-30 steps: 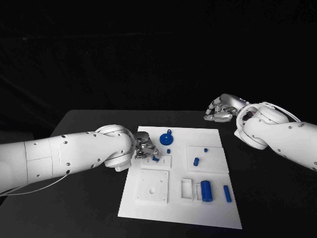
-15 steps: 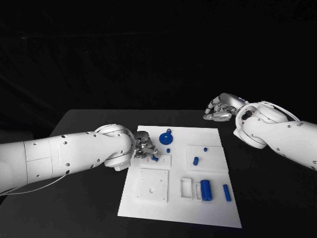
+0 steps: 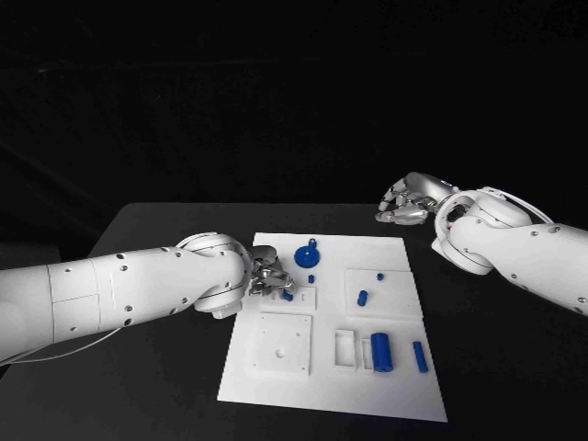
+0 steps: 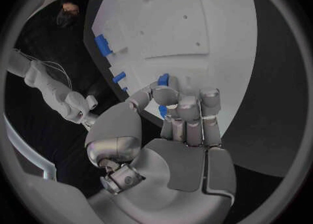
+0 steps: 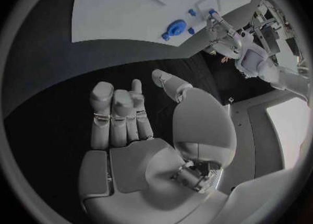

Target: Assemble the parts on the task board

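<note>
Nearest me, the white task board (image 3: 333, 386) lay on the black table (image 3: 149, 386). Along its near edge a thick blue cylinder (image 3: 383, 352) stood beside a thinner blue rod (image 3: 420, 356), next to a white rectangular frame (image 3: 344, 349) and a white square plate (image 3: 282, 344). Further in, my left hand (image 3: 270, 278) hovered over the board's left side, pinching a small blue peg (image 4: 163, 80) between thumb and fingertips (image 4: 167, 94) above a small white block (image 3: 291, 298). A short blue pin (image 3: 363, 298) lay on a raised white tile mid-board. Beyond, a round blue disc (image 3: 308, 254) sat near the far edge. Farthest, my right hand (image 3: 408, 204) hung above the table off the board's far right corner, fingers curled in on nothing.
</note>
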